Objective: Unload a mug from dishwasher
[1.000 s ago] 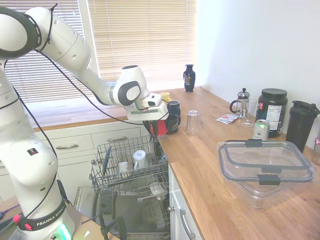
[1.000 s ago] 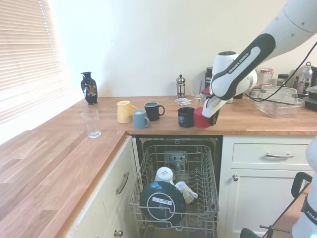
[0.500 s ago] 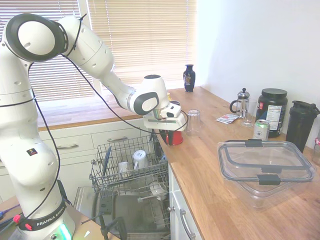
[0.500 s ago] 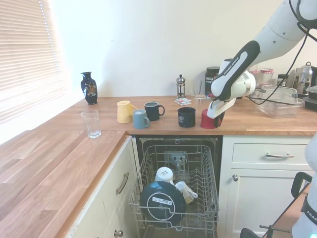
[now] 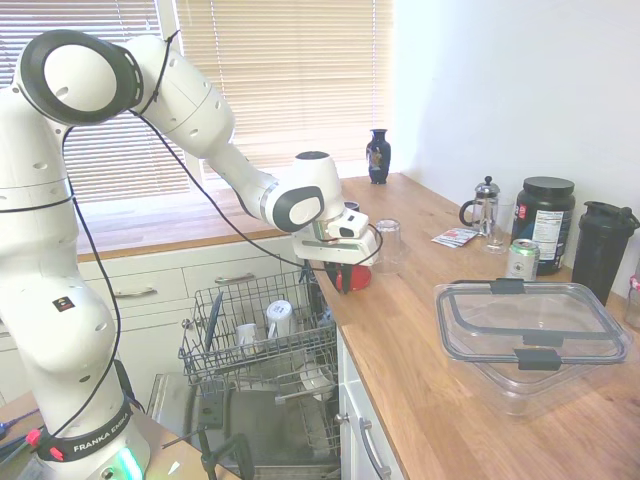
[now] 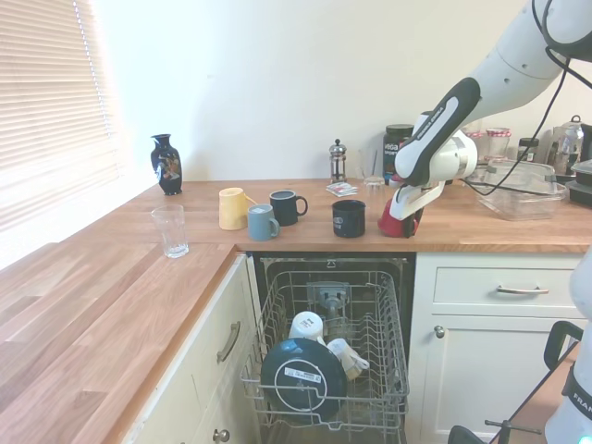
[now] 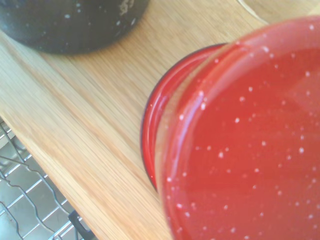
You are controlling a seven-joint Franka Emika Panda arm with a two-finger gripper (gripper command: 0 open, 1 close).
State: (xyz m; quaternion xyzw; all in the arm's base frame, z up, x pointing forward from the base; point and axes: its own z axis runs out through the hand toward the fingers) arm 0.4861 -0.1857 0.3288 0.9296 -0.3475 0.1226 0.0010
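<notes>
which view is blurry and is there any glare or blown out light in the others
Wrist view: the red mug fills the right half of the frame, soft and out of focus, with a pale sheen on its rim. First exterior view: sharp, daylight glows through the blinds. Second exterior view: sharp, but the window is washed out and glare whitens the nearby countertop.

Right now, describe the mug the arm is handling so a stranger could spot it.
Find the wooden countertop above the open dishwasher. Near its front edge, the red mug sits under the gripper, beside a black mug. It is the only red one; the others are black, blue or yellow.
</notes>
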